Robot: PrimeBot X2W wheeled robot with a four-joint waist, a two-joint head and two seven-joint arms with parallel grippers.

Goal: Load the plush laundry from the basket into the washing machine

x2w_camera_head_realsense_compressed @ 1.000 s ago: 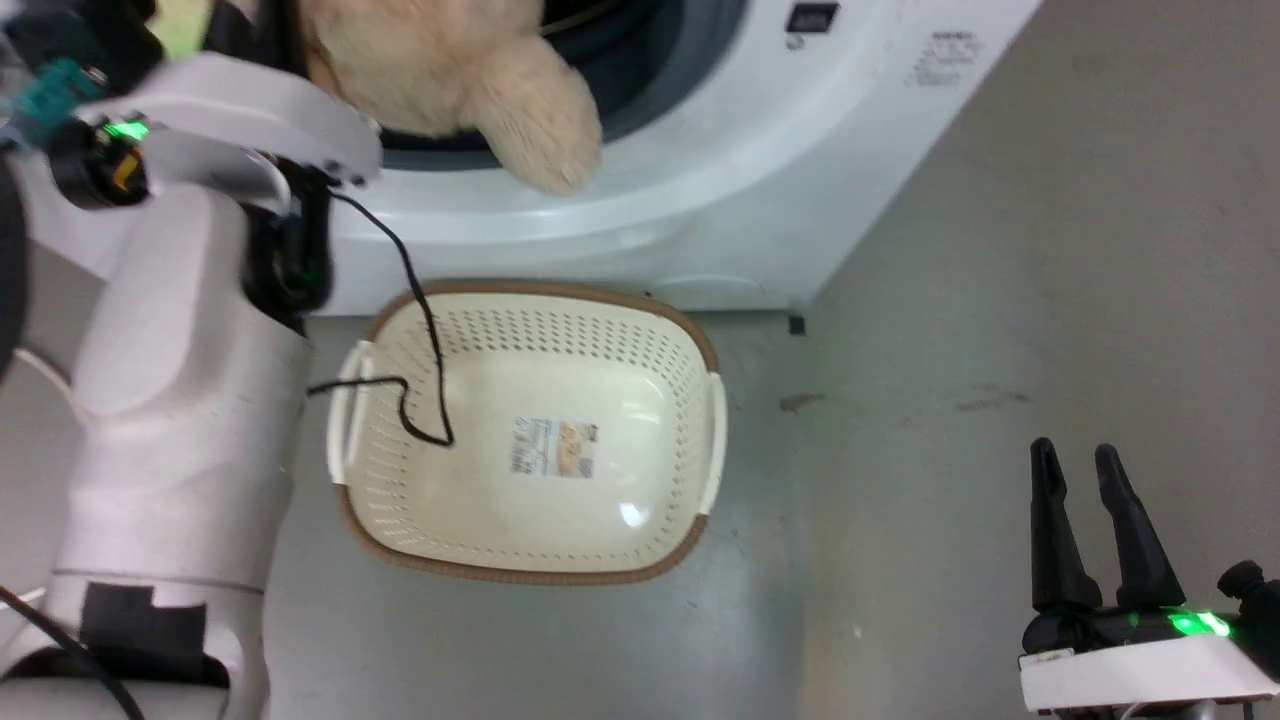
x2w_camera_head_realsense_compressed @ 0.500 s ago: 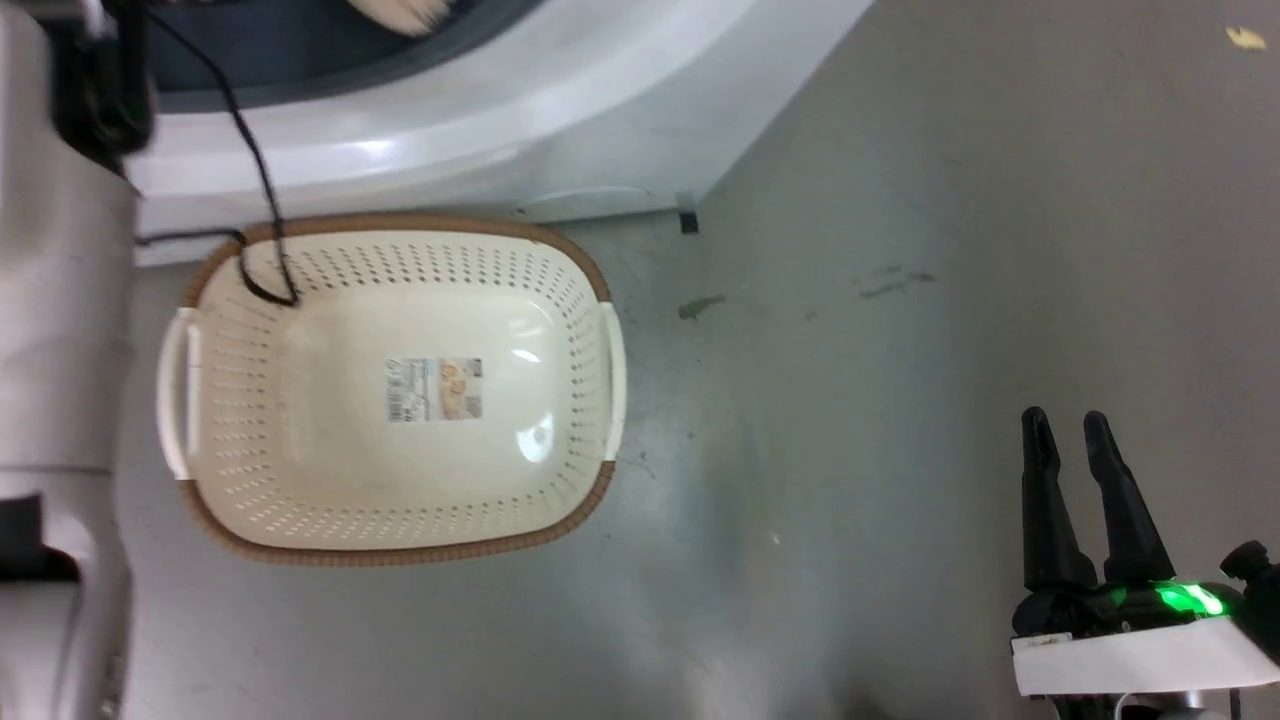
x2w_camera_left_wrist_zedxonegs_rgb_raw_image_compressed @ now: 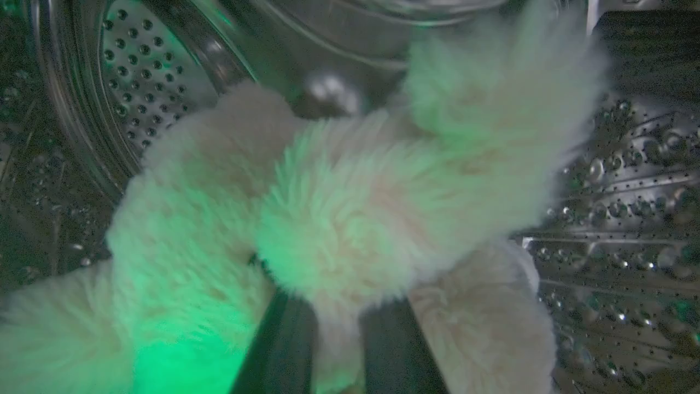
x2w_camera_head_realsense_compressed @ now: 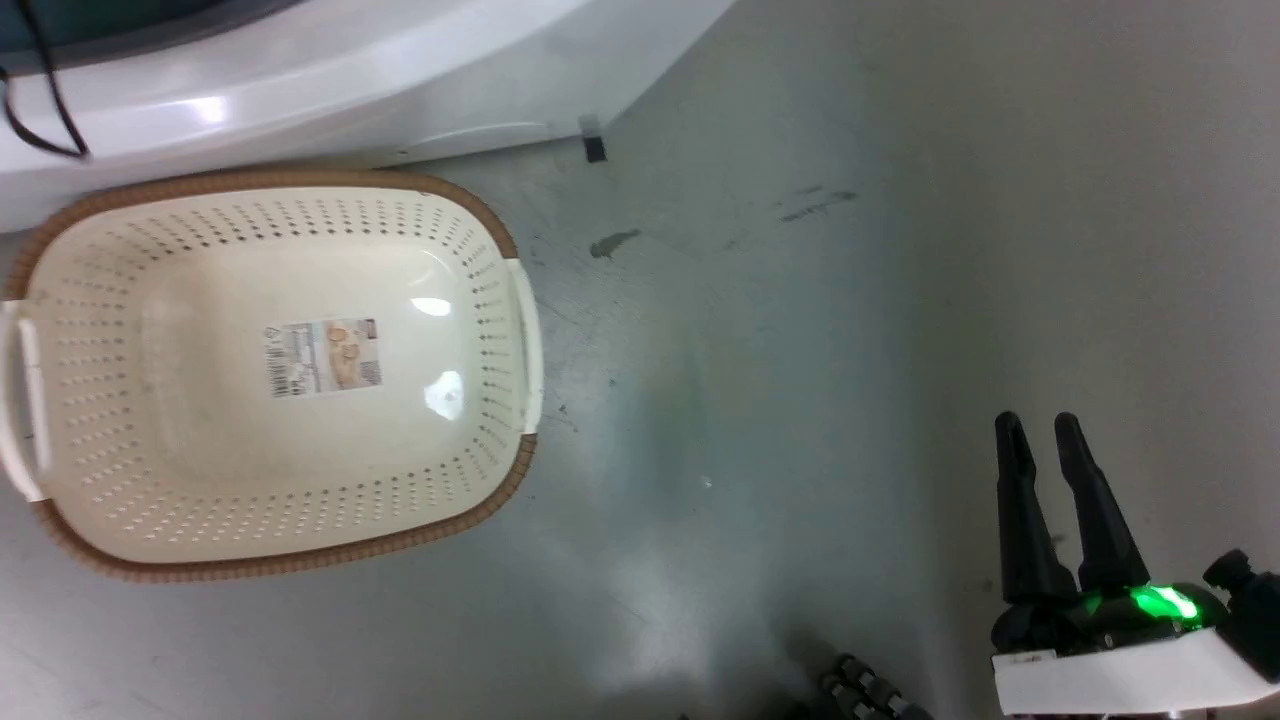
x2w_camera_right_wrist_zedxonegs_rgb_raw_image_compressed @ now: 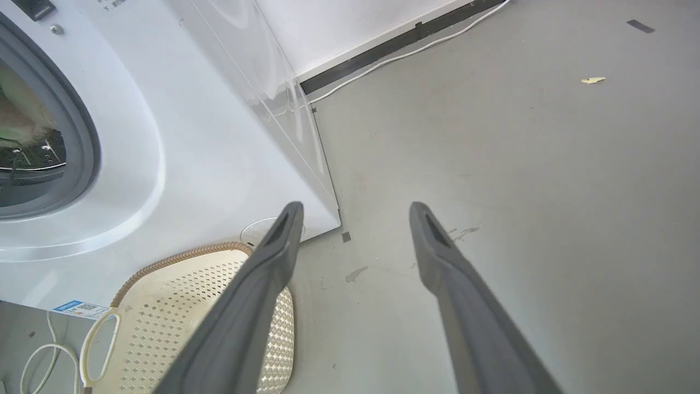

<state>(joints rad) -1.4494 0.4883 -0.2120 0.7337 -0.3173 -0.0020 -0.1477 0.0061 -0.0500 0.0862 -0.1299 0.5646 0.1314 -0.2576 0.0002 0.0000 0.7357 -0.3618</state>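
Note:
The cream-beige plush laundry (x2w_camera_left_wrist_zedxonegs_rgb_raw_image_compressed: 350,219) lies inside the perforated steel drum (x2w_camera_left_wrist_zedxonegs_rgb_raw_image_compressed: 136,71) of the washing machine (x2w_camera_head_realsense_compressed: 300,60). My left gripper (x2w_camera_left_wrist_zedxonegs_rgb_raw_image_compressed: 339,306) is shut on its fur, fingertips buried in it. In the right wrist view a bit of the plush (x2w_camera_right_wrist_zedxonegs_rgb_raw_image_compressed: 19,112) shows behind the grey gasket (x2w_camera_right_wrist_zedxonegs_rgb_raw_image_compressed: 82,142). The basket (x2w_camera_head_realsense_compressed: 500,260) stands on the floor before the washer, holding nothing but its label sticker (x2w_camera_head_realsense_compressed: 322,357). My right gripper (x2w_camera_head_realsense_compressed: 1037,425) hangs open over the bare floor, well right of the basket (x2w_camera_right_wrist_zedxonegs_rgb_raw_image_compressed: 180,262); its fingers (x2w_camera_right_wrist_zedxonegs_rgb_raw_image_compressed: 284,230) are spread with nothing between them.
A black cable (x2w_camera_head_realsense_compressed: 40,100) droops across the washer's front. A white cord (x2w_camera_right_wrist_zedxonegs_rgb_raw_image_compressed: 38,355) loops on the floor left of the basket. Floor stains (x2w_camera_head_realsense_compressed: 612,243) and a small yellow scrap (x2w_camera_right_wrist_zedxonegs_rgb_raw_image_compressed: 593,80) lie on the grey floor. A dark ridged part (x2w_camera_head_realsense_compressed: 865,690) sits at the bottom edge.
The head camera has swung, so basket and washer slid left and up in view and the left arm left the picture. The plush limb seen hanging from the door is out of view.

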